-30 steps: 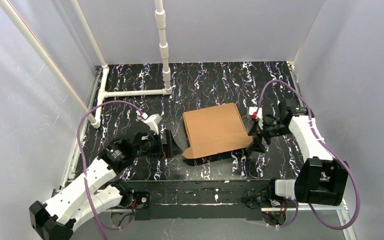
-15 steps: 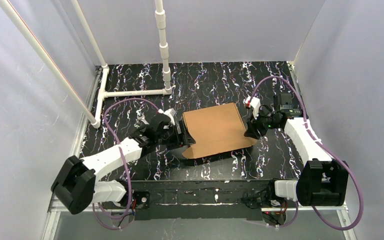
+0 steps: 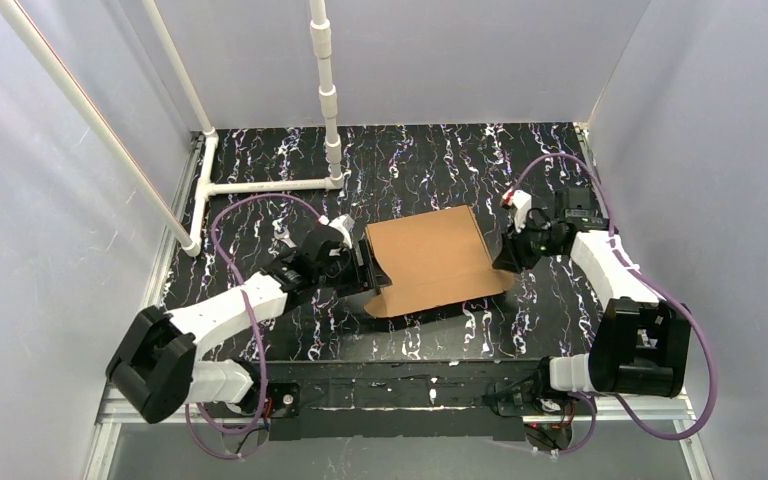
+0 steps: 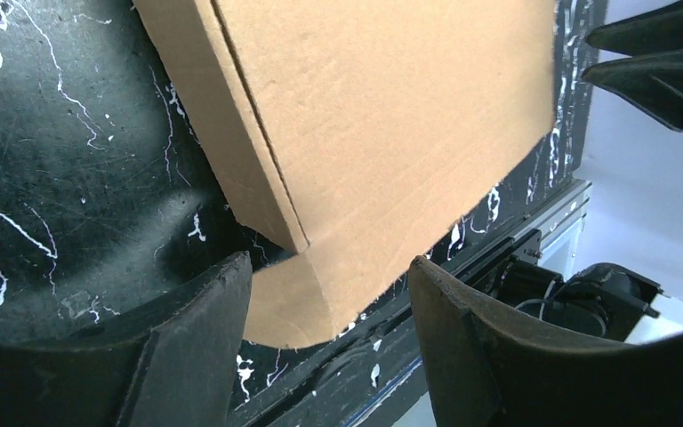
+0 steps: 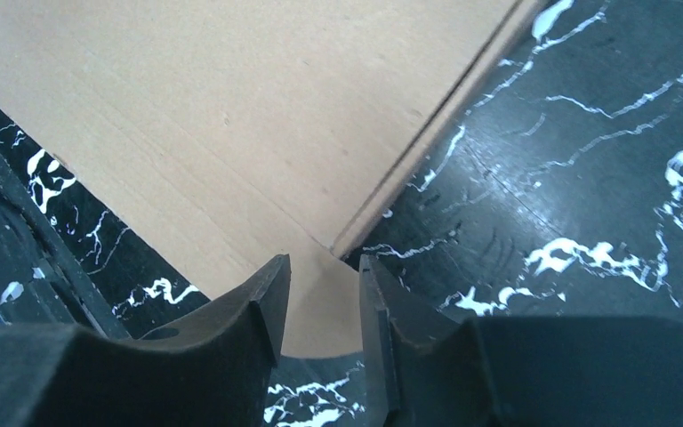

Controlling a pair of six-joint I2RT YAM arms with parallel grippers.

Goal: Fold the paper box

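Observation:
The paper box (image 3: 430, 258) is a flat brown cardboard piece with its lid down, lying mid-table. My left gripper (image 3: 365, 277) is at its near left corner. In the left wrist view the rounded corner flap (image 4: 307, 302) sits between the two fingers (image 4: 200, 334), with a clear gap to the right one, so the left gripper (image 4: 329, 298) is open. My right gripper (image 3: 506, 262) is at the near right corner. The right wrist view shows its jaws narrowed but still apart, straddling the corner flap (image 5: 320, 302), so the right gripper (image 5: 323, 277) is open.
A white pipe frame (image 3: 260, 185) lies on the black marbled table (image 3: 410, 160) at the back left, with an upright pipe (image 3: 325, 80). Grey walls close in the left, back and right. A metal rail (image 3: 410, 385) runs along the near edge.
The left arm shifted slightly right at the box's left corner. The right gripper shifted slightly along the right corner. Both grippers' jaws narrowed.

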